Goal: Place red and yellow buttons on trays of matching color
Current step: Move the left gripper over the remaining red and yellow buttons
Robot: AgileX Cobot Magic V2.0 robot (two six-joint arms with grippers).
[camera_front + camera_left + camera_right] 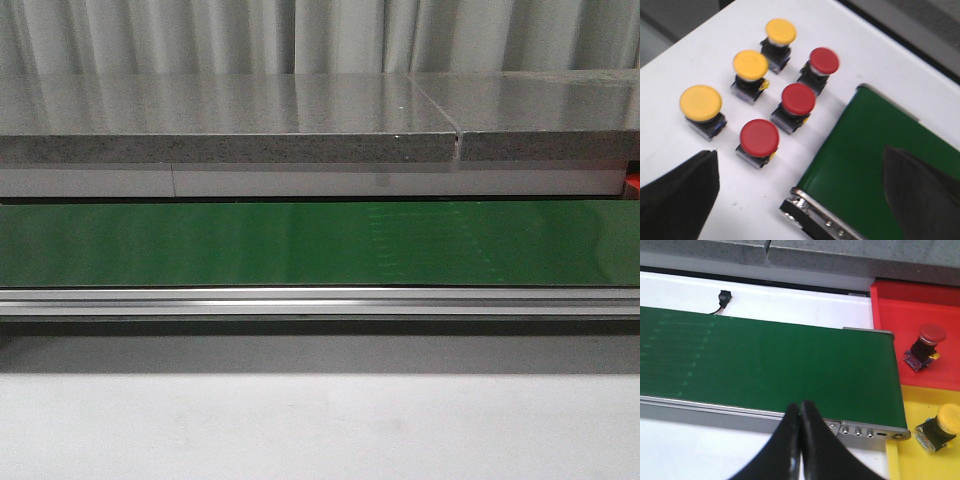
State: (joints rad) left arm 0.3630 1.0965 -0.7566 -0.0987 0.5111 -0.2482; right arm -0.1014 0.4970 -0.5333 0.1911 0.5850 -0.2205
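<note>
In the left wrist view three yellow buttons (700, 103) (750, 65) (780, 31) and three red buttons (759, 137) (798, 98) (824, 60) stand in two rows on the white table. My left gripper (800, 192) hangs open above the table and the belt's end, a little short of the nearest red button, holding nothing. In the right wrist view the red tray (900, 310) holds one red button (926, 345), and the yellow tray (910, 460) holds one yellow button (940, 427). My right gripper (800, 412) is shut and empty over the belt's near rail.
A green conveyor belt (320, 243) with a metal rail (320, 300) runs across the front view, with a grey stone ledge (230, 120) behind it. A small black sensor (725, 296) with a wire sits beyond the belt. Both trays lie past the belt's right end.
</note>
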